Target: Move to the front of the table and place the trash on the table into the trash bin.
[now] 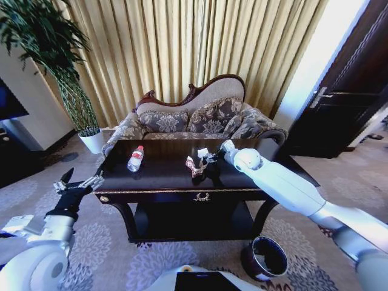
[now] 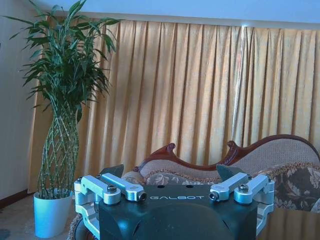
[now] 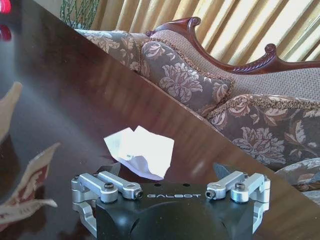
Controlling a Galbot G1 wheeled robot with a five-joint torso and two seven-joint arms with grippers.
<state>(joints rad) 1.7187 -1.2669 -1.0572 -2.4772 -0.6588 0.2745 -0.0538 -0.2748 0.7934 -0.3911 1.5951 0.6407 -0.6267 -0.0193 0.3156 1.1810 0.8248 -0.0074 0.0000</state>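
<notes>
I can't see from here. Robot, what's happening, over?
Right gripper open over white scrap on table. Left gripper open, off table's left end. Bottle, wrapper untouched. Bin clear.

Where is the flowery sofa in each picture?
Head view: the sofa stands behind the table, mid-picture.
Left wrist view: the sofa sits beyond the left gripper, below the curtains.
Right wrist view: the sofa runs along the table's far edge, beyond the right gripper.
Shared landmark: the golden curtains behind it.
</notes>
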